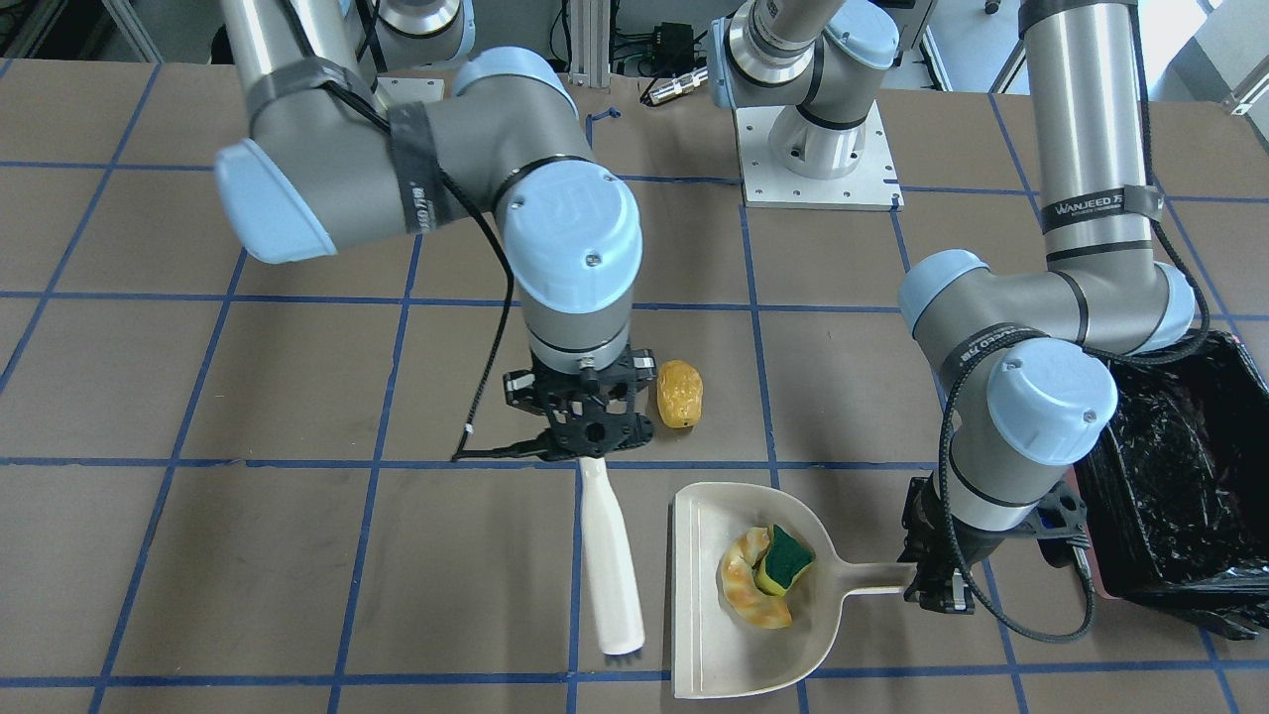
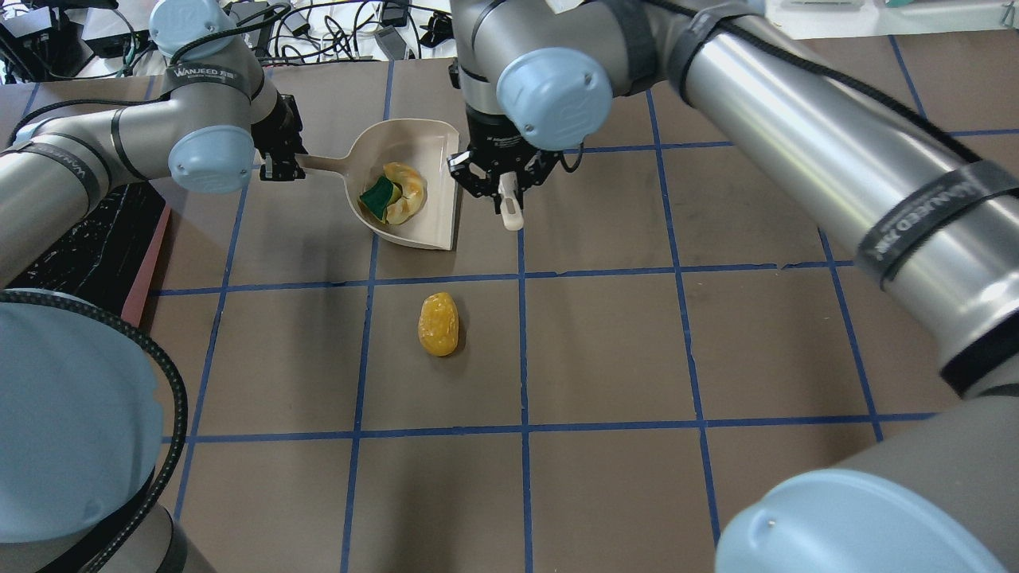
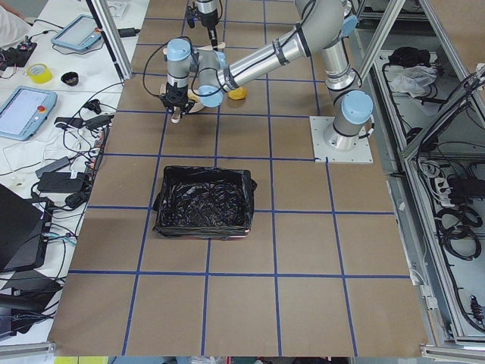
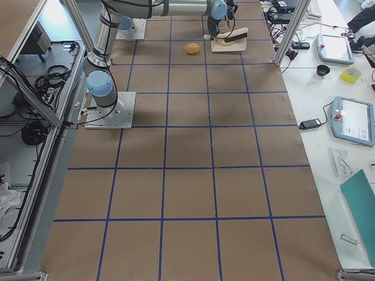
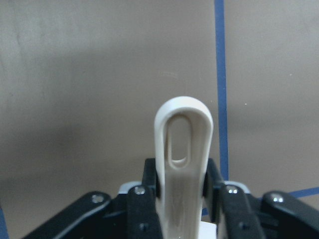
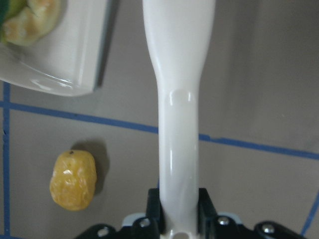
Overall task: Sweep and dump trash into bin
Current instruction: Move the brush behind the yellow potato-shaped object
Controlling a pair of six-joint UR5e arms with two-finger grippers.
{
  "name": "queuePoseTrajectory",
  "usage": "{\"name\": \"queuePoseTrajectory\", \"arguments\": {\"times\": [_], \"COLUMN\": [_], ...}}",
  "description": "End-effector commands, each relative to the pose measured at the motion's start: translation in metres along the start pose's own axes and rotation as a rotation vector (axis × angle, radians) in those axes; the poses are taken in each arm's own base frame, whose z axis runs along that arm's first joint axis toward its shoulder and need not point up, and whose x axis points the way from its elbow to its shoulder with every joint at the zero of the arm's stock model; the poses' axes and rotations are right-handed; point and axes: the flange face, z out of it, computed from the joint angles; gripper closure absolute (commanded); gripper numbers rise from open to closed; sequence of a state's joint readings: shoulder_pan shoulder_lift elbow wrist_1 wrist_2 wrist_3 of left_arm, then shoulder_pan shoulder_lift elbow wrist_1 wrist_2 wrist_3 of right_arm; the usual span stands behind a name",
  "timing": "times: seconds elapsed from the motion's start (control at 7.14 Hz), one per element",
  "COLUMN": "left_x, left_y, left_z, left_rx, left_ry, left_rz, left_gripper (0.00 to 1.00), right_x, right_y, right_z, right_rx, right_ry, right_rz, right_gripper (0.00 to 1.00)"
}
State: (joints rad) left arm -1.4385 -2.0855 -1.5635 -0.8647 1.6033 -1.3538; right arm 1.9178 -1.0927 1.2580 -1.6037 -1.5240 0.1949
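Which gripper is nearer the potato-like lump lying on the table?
Right. The right gripper, shut on the brush, is held well above the table, nearer the potato-like lump. The left gripper holds the dustpan by its handle, farther off across the pan.

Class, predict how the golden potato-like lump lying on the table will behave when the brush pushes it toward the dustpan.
The lump is rounded and oblong, so it will probably roll or veer rather than sliding straight. Its glossy surface suggests a stiff skin that likely keeps shape.
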Motion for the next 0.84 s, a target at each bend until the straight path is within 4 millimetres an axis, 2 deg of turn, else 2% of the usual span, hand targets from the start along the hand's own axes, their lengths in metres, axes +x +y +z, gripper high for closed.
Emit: {"name": "queuePoseTrajectory", "arguments": {"times": [0.0, 0.14, 0.28, 0.56, 0.7], "left_x": [-0.013, -0.030, -0.045, -0.086, -0.107], "left_y": [-0.036, -0.058, -0.069, -0.063, -0.057], "left_z": [0.002, 0.006, 0.000, -0.007, -0.012], "left_rx": [-0.020, -0.026, -0.032, -0.041, -0.039], "left_ry": [-0.012, -0.031, -0.037, -0.086, -0.104], "left_rz": [0.071, 0.098, 0.123, 0.115, 0.117], "left_gripper": [1.00, 1.00, 1.00, 1.00, 1.00], "right_x": [0.032, 0.018, -0.013, -0.093, -0.130], "right_y": [0.024, 0.047, 0.086, 0.155, 0.187], "right_z": [0.018, 0.046, 0.069, 0.118, 0.133], "right_rx": [-0.155, -0.209, -0.227, -0.252, -0.247], "right_ry": [0.046, 0.074, 0.110, 0.108, 0.119], "right_rz": [0.271, 0.471, 0.545, 0.786, 0.846], "right_gripper": [1.00, 1.00, 1.00, 1.00, 1.00]}}
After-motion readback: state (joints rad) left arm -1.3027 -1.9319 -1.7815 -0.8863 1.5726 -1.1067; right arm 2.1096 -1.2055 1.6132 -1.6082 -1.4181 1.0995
